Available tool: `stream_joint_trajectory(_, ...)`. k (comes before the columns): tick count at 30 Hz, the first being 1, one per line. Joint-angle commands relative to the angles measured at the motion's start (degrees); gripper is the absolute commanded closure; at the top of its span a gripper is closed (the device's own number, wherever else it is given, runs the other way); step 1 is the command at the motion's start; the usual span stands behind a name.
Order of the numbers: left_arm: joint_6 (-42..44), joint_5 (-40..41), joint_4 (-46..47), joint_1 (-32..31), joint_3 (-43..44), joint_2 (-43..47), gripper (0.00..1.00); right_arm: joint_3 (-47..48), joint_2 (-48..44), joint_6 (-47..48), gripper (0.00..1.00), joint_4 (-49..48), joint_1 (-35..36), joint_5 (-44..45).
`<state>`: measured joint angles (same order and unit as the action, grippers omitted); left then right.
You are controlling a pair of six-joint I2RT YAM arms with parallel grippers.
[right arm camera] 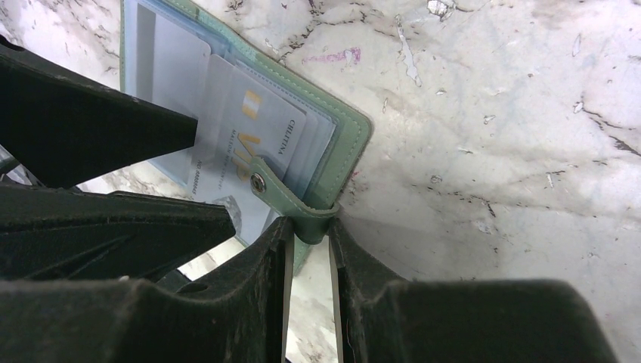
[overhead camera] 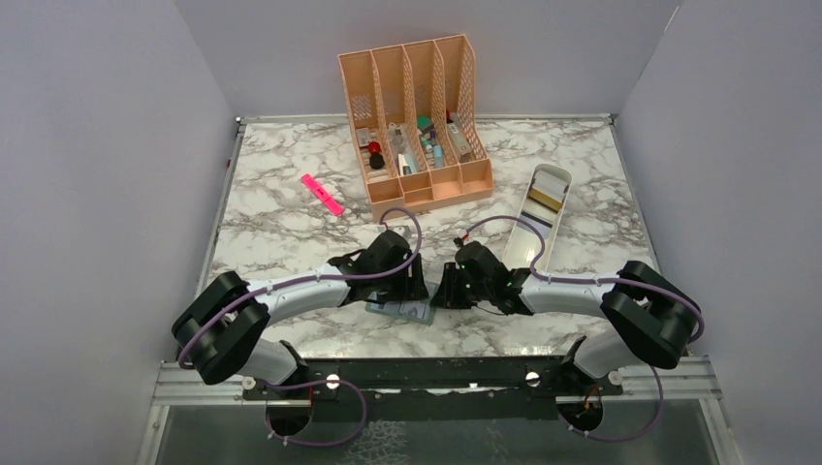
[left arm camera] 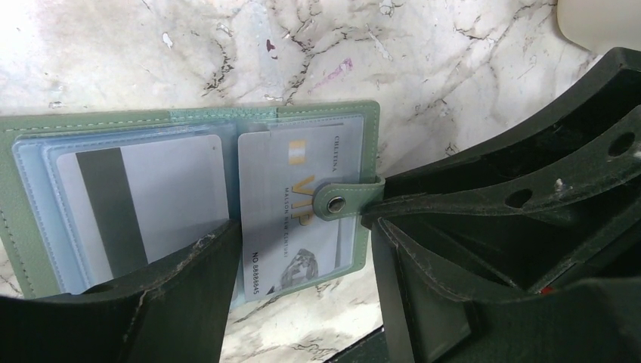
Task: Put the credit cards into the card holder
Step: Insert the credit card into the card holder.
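Note:
The grey-green card holder (overhead camera: 397, 312) lies open on the marble between both grippers. In the left wrist view its clear pockets (left arm camera: 45, 219) hold a card with a dark stripe (left arm camera: 143, 219) and a white VIP card (left arm camera: 291, 227) whose lower end sticks out. My left gripper (left arm camera: 302, 249) is open, its fingers (left arm camera: 174, 302) either side of the VIP card. My right gripper (right arm camera: 310, 227) is shut on the holder's snap tab (right arm camera: 283, 198). More credit cards (overhead camera: 546, 199), gold and dark, lie in the white tray.
The long white tray (overhead camera: 531, 254) lies at the right, just beyond the right arm. A peach slotted organizer (overhead camera: 417, 116) full of small items stands at the back. A pink highlighter (overhead camera: 322, 194) lies to its left. Grey walls close in three sides.

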<state>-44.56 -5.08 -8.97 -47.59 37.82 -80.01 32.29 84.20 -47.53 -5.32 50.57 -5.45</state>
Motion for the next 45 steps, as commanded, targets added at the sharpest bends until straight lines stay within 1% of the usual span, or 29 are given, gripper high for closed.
stream_joint_trajectory(1,0.5,1.4,0.4,-0.8,0.1,0.9,0.33,-0.4,-0.5,1.0,0.71,0.9,0.3,1.8)
stream_joint_trajectory(5,-0.2,-1.4,3.7,-1.2,-0.6,-0.2,0.33,-0.4,0.0,1.0,0.71,0.4,0.3,1.8)
stream_joint_trajectory(15,-3.2,-5.3,9.6,-2.4,-1.6,-1.5,0.33,-0.3,0.8,1.4,0.71,0.1,0.3,2.5)
stream_joint_trajectory(22,-3.5,-5.7,10.0,-2.3,-1.5,-2.0,0.33,0.2,-0.3,2.2,0.71,2.2,0.3,4.6)
stream_joint_trajectory(24,-3.2,-5.3,8.7,-2.4,-0.9,-1.4,0.33,0.4,-1.4,2.3,0.71,3.2,0.3,5.0)
stream_joint_trajectory(30,-0.6,-0.5,-0.3,-2.2,3.1,1.4,0.33,0.8,-6.3,2.1,0.7,6.5,0.3,5.1)
stream_joint_trajectory(35,1.4,1.1,-5.1,-0.2,3.8,4.0,0.31,2.2,-8.6,2.0,0.7,8.9,0.3,3.3)
stream_joint_trajectory(40,3.4,0.3,-7.6,4.0,2.3,6.5,0.31,3.6,-10.1,1.3,0.7,9.6,0.4,2.0)
stream_joint_trajectory(45,4.7,-1.4,-9.1,11.2,-1.2,10.5,0.31,6.0,-9.4,0.5,0.7,9.3,2.8,3.0)
